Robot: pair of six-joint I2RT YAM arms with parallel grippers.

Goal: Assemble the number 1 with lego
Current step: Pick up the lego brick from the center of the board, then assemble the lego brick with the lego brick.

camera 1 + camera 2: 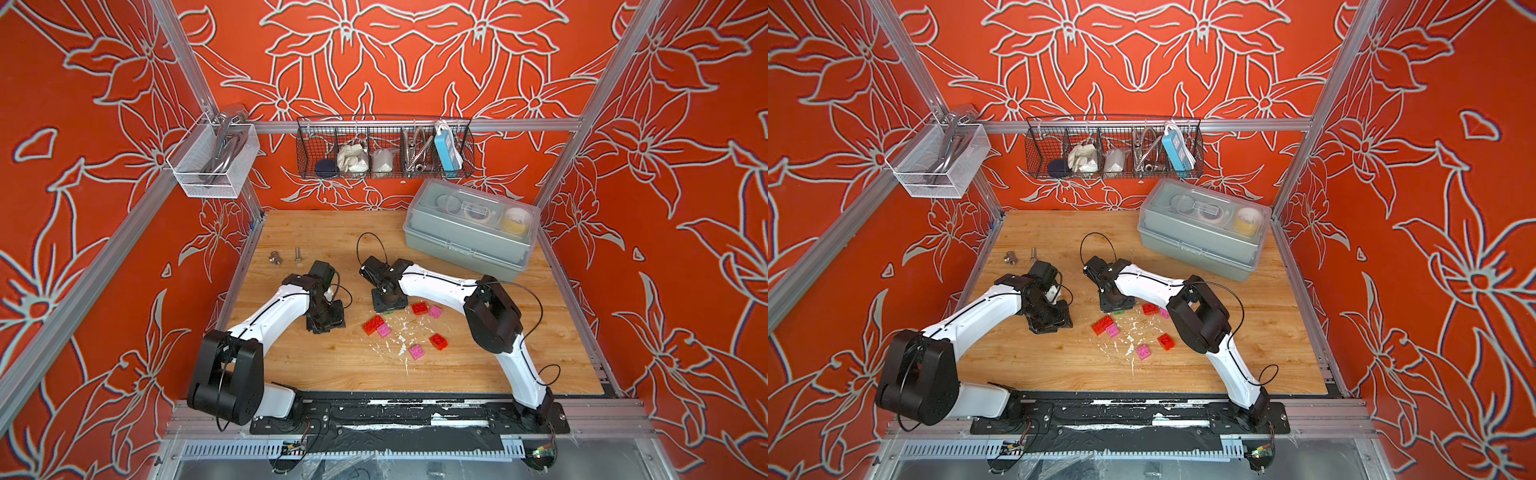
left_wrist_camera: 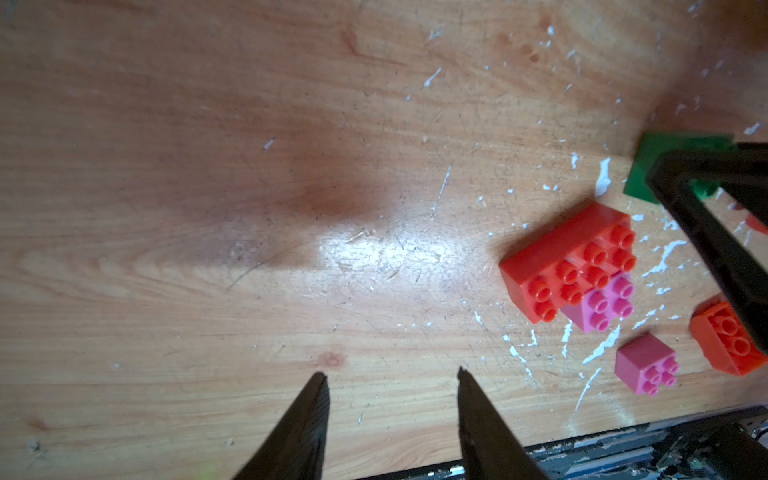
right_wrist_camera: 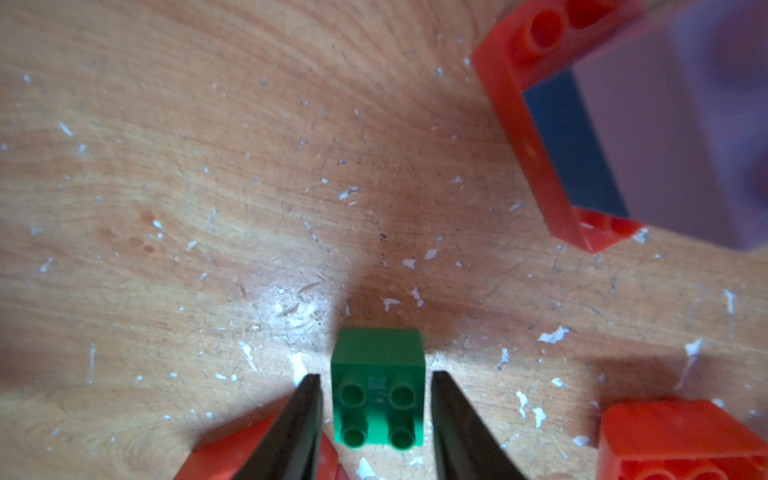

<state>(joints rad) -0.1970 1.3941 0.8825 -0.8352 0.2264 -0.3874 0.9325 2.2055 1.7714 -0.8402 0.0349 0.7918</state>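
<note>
Straddling green brick (image 3: 377, 365), 4 studs up, right gripper (image 3: 375, 375) parted

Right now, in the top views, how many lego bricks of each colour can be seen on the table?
Red bricks: 3, the long one counted as one
Pink bricks: 3
Green brick: 1, partly hidden
Total: 7
</note>
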